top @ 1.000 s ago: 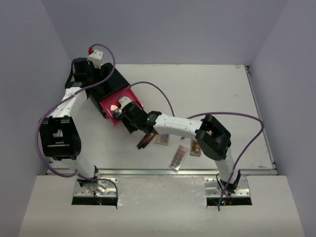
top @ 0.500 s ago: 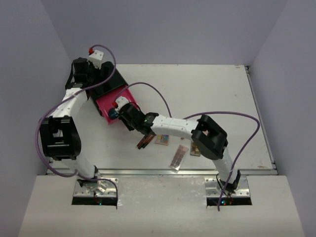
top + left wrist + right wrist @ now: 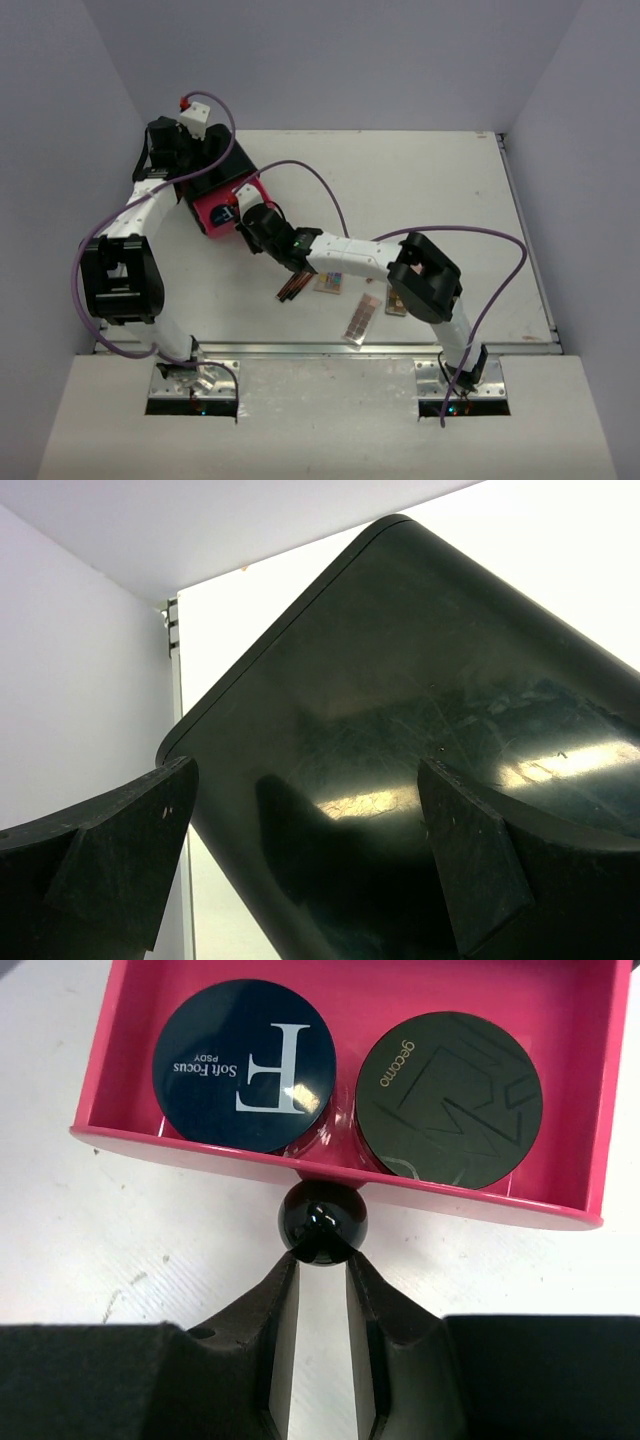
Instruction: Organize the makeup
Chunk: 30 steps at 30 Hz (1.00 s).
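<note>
In the right wrist view a blue round compact [image 3: 245,1065] and a black round compact [image 3: 450,1100] lie side by side in the pink drawer [image 3: 150,1140]. My right gripper [image 3: 322,1260] is nearly shut, its tips pressed against the drawer's black knob [image 3: 322,1222]. From above, the right gripper [image 3: 247,215] sits at the drawer [image 3: 208,218] front. Slim dark sticks [image 3: 292,287], a square palette [image 3: 328,283] and two long palettes [image 3: 362,318] [image 3: 396,300] lie on the table. My left gripper [image 3: 308,772] is open, straddling a corner of the black box [image 3: 420,660].
The black box [image 3: 215,165] stands at the table's back left, close to the left wall. The right arm stretches across the table's middle above the loose makeup. White table edge rails run along the right [image 3: 525,230] and near sides.
The right gripper has nearly closed and moved up and left against the knob. The pink drawer has slid back into the black box. The left arm has not moved.
</note>
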### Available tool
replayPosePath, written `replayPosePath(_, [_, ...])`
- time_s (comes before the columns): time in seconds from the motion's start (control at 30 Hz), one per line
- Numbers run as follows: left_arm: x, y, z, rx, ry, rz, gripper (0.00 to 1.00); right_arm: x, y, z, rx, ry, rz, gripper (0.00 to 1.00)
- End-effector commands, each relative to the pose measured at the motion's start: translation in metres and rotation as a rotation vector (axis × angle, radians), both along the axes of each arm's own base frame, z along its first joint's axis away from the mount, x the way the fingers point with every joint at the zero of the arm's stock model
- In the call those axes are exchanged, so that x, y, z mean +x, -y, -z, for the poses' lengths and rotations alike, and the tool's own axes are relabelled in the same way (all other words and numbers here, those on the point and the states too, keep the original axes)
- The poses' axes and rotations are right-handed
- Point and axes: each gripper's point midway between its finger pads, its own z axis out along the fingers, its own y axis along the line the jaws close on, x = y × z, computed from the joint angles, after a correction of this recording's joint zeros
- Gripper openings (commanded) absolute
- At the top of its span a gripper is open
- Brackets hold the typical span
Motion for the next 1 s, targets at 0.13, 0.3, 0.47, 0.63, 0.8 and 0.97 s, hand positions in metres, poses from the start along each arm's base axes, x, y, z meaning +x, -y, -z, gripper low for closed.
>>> replayPosePath(0.13, [-0.028, -0.002, 0.066, 0.0, -0.229, 0.007, 0.92, 0.052, -0.029, -0.069, 0.197, 0.106, 0.045, 0.29])
replayPosePath(0.3, [-0.026, -0.001, 0.064, -0.011, -0.224, 0.011, 0.92, 0.079, -0.039, -0.067, 0.212, 0.134, 0.052, 0.32])
replayPosePath(0.47, [-0.025, 0.0, 0.063, -0.012, -0.224, 0.016, 0.92, 0.094, -0.058, -0.083, 0.249, 0.177, 0.023, 0.34])
replayPosePath(0.63, [-0.026, 0.003, 0.066, -0.02, -0.231, 0.025, 0.92, 0.098, -0.061, -0.075, 0.266, 0.166, 0.029, 0.35])
replayPosePath(0.8, [-0.027, 0.004, 0.07, -0.026, -0.239, 0.029, 0.91, 0.096, -0.055, -0.072, 0.268, 0.156, 0.043, 0.35])
replayPosePath(0.97, [-0.028, 0.003, 0.073, -0.024, -0.244, 0.026, 0.91, 0.08, -0.045, -0.056, 0.258, 0.1, 0.062, 0.46])
